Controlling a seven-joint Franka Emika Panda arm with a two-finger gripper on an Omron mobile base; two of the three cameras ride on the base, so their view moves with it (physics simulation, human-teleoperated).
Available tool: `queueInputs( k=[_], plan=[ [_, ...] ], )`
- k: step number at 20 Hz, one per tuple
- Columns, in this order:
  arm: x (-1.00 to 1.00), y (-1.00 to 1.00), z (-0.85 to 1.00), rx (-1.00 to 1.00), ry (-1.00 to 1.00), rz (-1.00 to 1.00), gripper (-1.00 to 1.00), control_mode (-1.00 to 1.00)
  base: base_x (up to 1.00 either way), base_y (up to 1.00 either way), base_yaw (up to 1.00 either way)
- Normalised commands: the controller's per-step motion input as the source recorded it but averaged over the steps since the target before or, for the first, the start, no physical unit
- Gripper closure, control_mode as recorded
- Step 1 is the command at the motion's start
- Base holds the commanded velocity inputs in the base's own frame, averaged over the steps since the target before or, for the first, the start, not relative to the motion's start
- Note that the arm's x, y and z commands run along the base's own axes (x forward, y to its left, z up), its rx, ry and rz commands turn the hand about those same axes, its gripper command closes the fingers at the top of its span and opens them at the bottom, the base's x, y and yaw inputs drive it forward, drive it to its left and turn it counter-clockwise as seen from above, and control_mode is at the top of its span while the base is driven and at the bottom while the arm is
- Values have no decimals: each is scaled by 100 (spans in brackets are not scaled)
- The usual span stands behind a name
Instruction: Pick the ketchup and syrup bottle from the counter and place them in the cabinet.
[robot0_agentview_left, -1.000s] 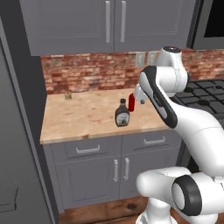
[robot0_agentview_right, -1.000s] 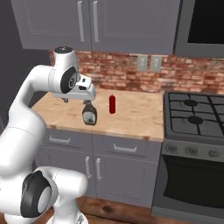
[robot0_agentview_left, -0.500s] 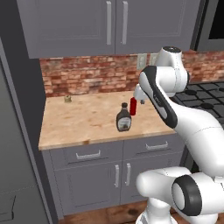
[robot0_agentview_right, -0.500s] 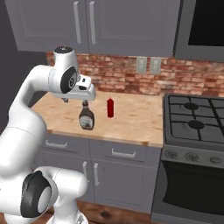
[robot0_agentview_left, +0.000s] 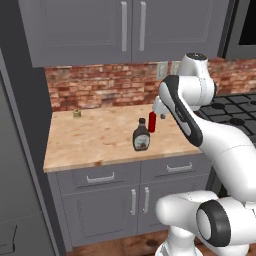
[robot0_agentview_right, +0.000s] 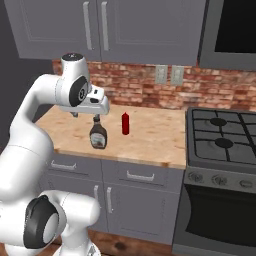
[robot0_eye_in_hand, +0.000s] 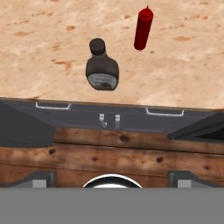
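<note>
The ketchup, a slim bright red bottle, stands upright on the tan counter. Close in front of it, towards the counter's edge, stands the brown-grey syrup bottle. My gripper hangs open above and slightly in front of both bottles, holding nothing and touching neither. Its white hand shows just above the syrup bottle's cap. A tall dark grey cabinet borders the counter's left end; its door and handle are partly in sight.
A small olive object sits at the back left of the counter by the brick wall. Paired-door wall cabinets hang overhead. The black stove adjoins the counter's right end. Grey drawers and doors lie below.
The whole scene has slid slightly downward in both base views, so the cameras moved. Both bottles stay where they were, and the open gripper still hovers above them.
</note>
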Motion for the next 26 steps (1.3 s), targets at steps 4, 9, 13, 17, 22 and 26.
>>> queueInputs(
  k=[4,9,13,17,22,26],
  plan=[
    [0,-3,0,1,0,0,-100,-100,1,-9,0],
    [-8,-16,0,8,0,4,-100,-100,0,0,0],
    [-15,-30,0,10,0,15,-100,-100,0,0,0],
    [-9,-30,-4,7,0,18,-100,-100,0,0,0],
    [0,-15,-9,2,0,23,-100,-100,0,0,0],
    [0,-1,-16,0,-1,27,-100,-100,0,0,0]
  ],
)
